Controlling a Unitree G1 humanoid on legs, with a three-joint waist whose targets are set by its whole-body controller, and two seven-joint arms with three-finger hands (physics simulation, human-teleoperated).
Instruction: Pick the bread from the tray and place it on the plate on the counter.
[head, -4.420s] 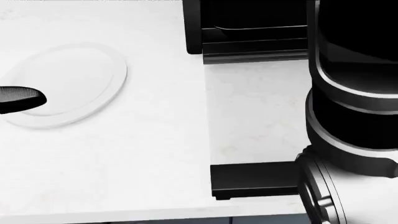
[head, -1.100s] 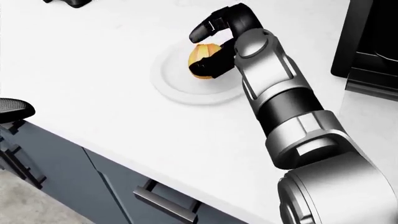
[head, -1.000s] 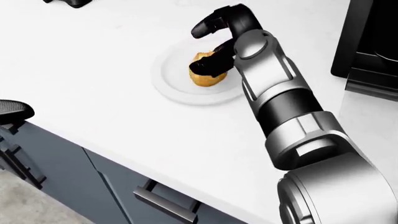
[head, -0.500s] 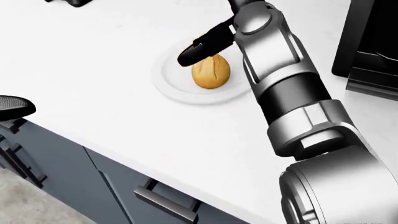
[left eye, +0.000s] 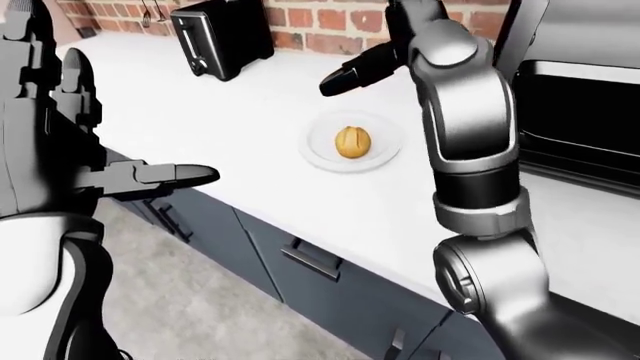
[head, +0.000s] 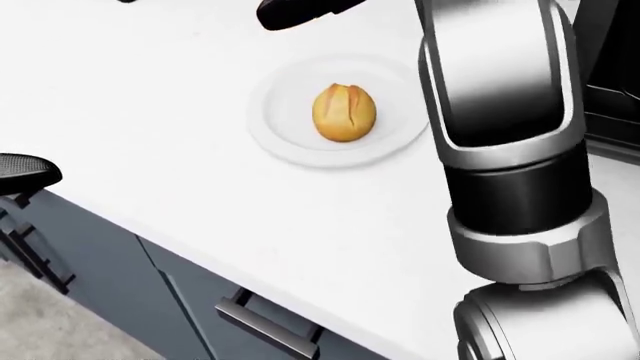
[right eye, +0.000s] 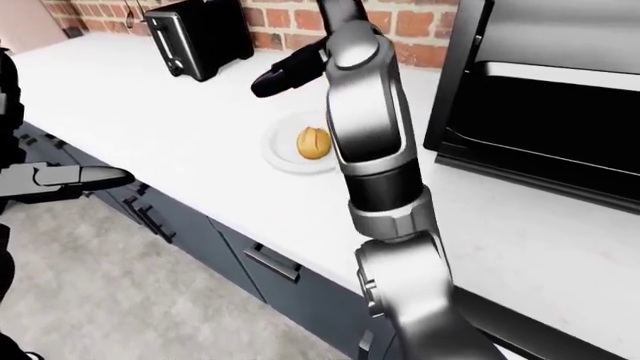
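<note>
Resting upright at the middle of the plate, the bread sits free of any contact, so the placement appears complete. The plate lies on the white counter, well in from the counter edge that runs below it in the head view.

The right hand hangs above and up-left of the plate, fingers extended and holding nothing. The left hand stands well to the left of the plate, out over the floor beyond the counter edge, fingers straight and empty.

Judgement: the step in hand is the retreat. The right hand should rise clear before swinging away, so no finger sweeps the bread off the plate.

Clearances: open counter lies left of the plate. A toaster stands up-left of the plate by the brick wall. A dark oven stands right of the plate, close beside the arm; withdraw leftward or upward.
</note>
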